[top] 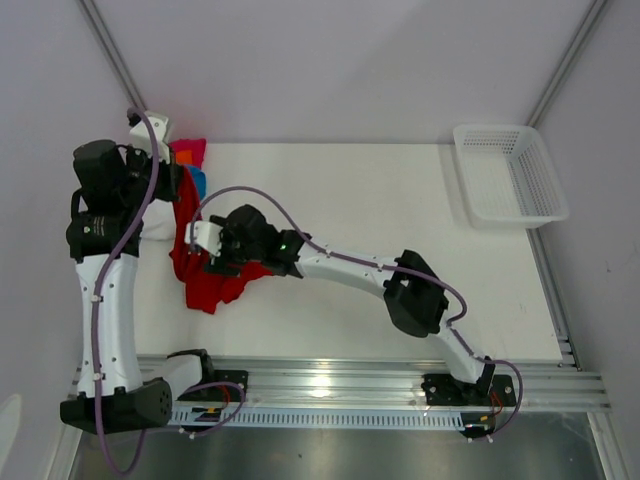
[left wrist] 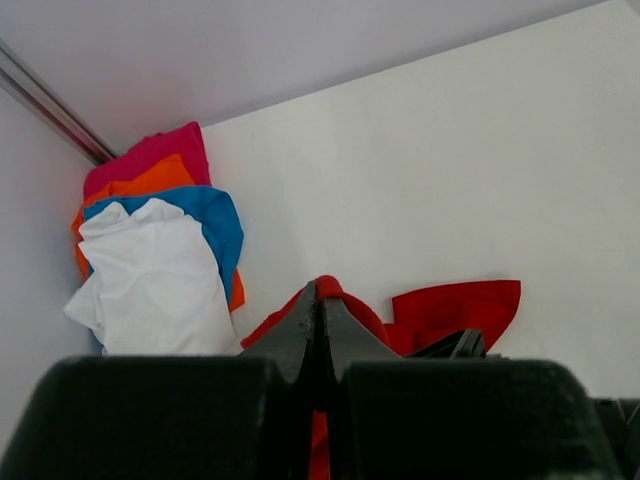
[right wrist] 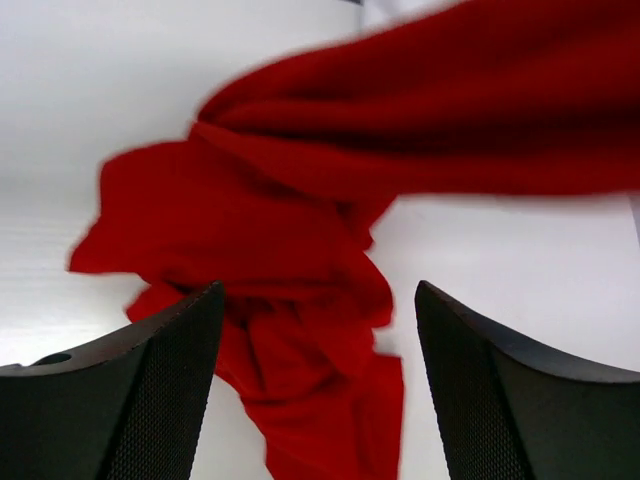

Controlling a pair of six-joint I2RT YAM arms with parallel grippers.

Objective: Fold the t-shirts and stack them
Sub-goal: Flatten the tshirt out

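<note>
White tabletop (top: 400,200) filled all my feeds, with pale walls behind it. My left gripper (left wrist: 320,312) was pinched tight on a fold of the red t-shirt (right wrist: 280,230), and a ridge of cloth poked out past its tips. From there, near the left edge, the shirt trailed down to a crumpled heap on the table. My right gripper (right wrist: 318,292) hung over that heap with its jaws spread wide and red cloth showing between them. I could not tell whether they touched it. A raised band of the shirt crossed the top of the right wrist view and blocked the table behind. Beyond the left gripper, in the far left corner, lay a pile: a white t-shirt (left wrist: 160,280) on top, then blue (left wrist: 222,222), orange (left wrist: 150,182) and pink (left wrist: 150,155). A white mesh basket (top: 500,130) stood well apart at the far right corner.
</note>
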